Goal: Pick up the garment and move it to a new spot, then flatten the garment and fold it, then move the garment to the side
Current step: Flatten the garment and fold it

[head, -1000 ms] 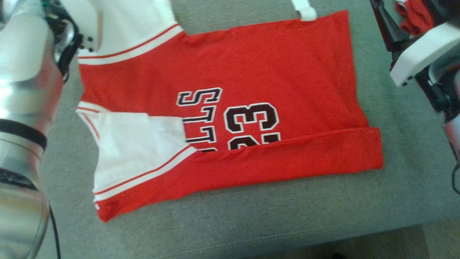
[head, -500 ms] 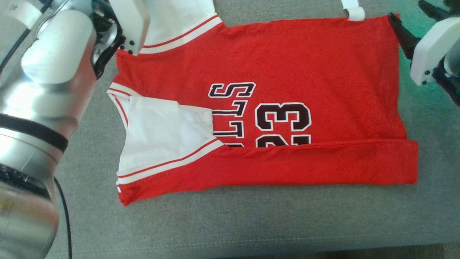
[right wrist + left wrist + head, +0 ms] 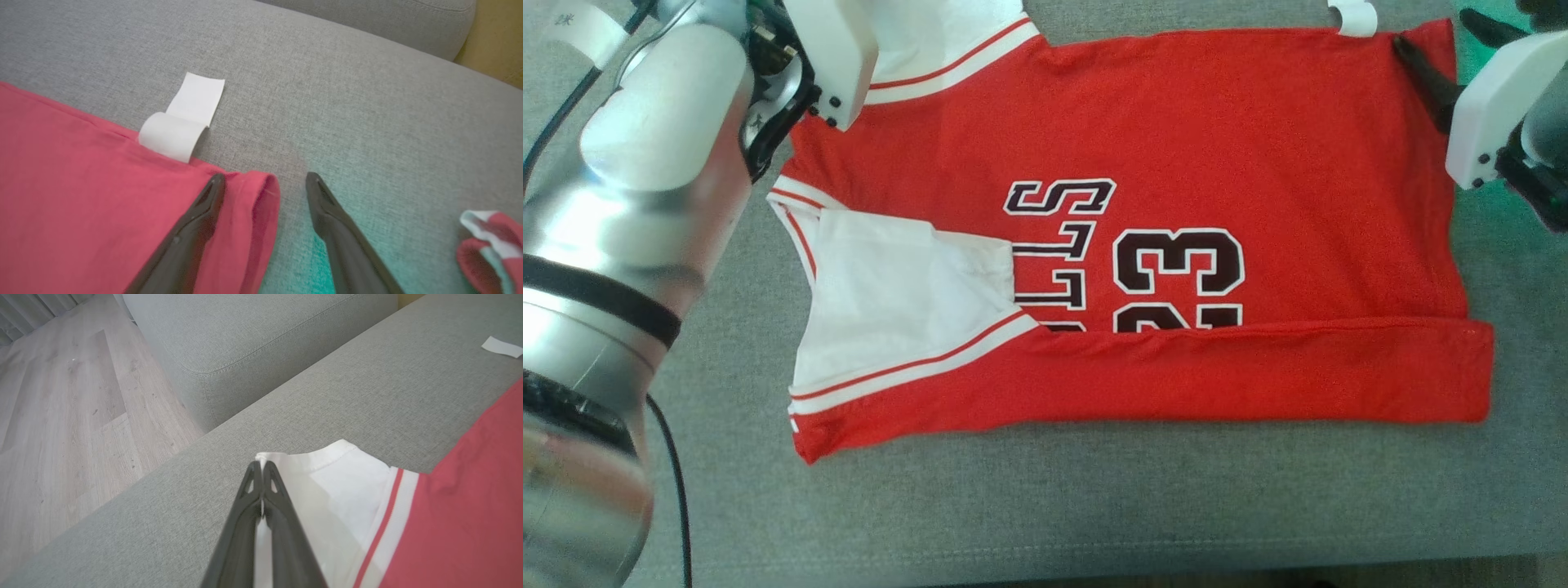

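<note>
Where wood floor [image 3: 61, 416] ends, sofa [image 3: 367, 375] bears garment [image 3: 470, 518].

A grey woven sofa seat [image 3: 1094, 506] is seen, stitched along its front edge, with 1 separate grey cushion block [image 3: 253, 343] set beside it. Pale wood-plank flooring [image 3: 61, 428] is shown past the seat's edge. A small crumpled red-and-white cloth [image 3: 490, 241] — possibly a sock — is seen lying on the seat, and a yellowish surface [image 3: 494, 41] is glimpsed behind.
</note>
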You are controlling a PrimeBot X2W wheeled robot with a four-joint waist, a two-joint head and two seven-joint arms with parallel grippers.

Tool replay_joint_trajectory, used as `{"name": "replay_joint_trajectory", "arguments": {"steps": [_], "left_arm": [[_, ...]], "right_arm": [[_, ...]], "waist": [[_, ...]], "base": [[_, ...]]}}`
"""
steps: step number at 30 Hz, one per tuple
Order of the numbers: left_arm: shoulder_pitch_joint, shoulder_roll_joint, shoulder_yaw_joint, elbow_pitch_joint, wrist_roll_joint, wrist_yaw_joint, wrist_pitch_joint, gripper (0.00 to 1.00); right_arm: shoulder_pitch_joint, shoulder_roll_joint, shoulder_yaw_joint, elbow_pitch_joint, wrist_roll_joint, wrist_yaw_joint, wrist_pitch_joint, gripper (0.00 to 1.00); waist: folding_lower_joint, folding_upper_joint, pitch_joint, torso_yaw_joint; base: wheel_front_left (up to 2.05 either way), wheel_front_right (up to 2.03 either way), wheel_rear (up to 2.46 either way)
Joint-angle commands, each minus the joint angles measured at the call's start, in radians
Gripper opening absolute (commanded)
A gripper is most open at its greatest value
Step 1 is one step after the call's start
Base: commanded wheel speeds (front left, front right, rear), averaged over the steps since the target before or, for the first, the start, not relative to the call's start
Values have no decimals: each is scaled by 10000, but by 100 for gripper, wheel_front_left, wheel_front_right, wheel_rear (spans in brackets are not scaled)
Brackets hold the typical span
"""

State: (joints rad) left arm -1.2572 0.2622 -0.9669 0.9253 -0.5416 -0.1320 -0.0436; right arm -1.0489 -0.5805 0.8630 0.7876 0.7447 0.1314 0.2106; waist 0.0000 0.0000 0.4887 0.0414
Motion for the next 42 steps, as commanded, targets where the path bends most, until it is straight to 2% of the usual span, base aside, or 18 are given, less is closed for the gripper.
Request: {"name": "replay_joint_trajectory", "arguments": {"steps": [1, 2, 3, 4, 5, 11, 17, 27, 33, 42], "left_arm": [[-697, 395, 165, -144, -104, 14, -111, 0], [-697, 395, 165, -144, -104, 14, -111, 0], [-713, 394, 147, -116, -129, 14, -132, 0], [-724, 401, 131, -83, -150, 14, -159, 0], [-732, 415, 113, -46, -172, 14, -189, 0], [-865, 520, 106, 291, -268, 28, -405, 0], [-1191, 536, 289, 715, -320, 305, -886, 0], [-1985, 453, 680, 1381, -332, 884, -1927, 0], [-1694, 235, 574, 1651, -313, 704, -2089, 0], [-771, 215, 298, 1438, -316, 298, -2164, 0]], "right_arm": [[-57, -227, 329, -62, 254, -7, 74, 100], [-57, -227, 329, -62, 254, -7, 74, 100], [-88, -239, 464, -54, 375, -7, 125, 82], [-133, -261, 584, -48, 482, -7, 147, 24], [-182, -284, 694, -38, 574, -7, 150, 0], [-563, -418, 1163, 113, 988, -7, -78, 0], [-1131, -408, 1408, 312, 1179, -7, -741, 0], [-2126, 37, 1582, 1063, 907, -7, -2867, 0], [-1896, 113, 2010, 1274, 1187, -7, -3237, 0], [-1074, -419, 2837, 589, 1996, -7, -3521, 0]], "waist": [[0, 0, 31, 1], [0, 0, 31, 1], [0, 0, 40, -1], [0, 0, 51, -4], [0, 0, 61, -9], [0, 0, 76, -65], [0, 0, 106, -157], [0, 0, 128, -305], [0, 0, -136, -265], [0, 0, -901, -81]], "base": [[0, 0, 0], [0, 0, 0], [0, 0, 0], [0, 0, 0], [0, 0, 0], [0, 0, 0], [0, 0, 0], [0, 0, 0], [0, 0, 0], [0, 0, 0]]}}
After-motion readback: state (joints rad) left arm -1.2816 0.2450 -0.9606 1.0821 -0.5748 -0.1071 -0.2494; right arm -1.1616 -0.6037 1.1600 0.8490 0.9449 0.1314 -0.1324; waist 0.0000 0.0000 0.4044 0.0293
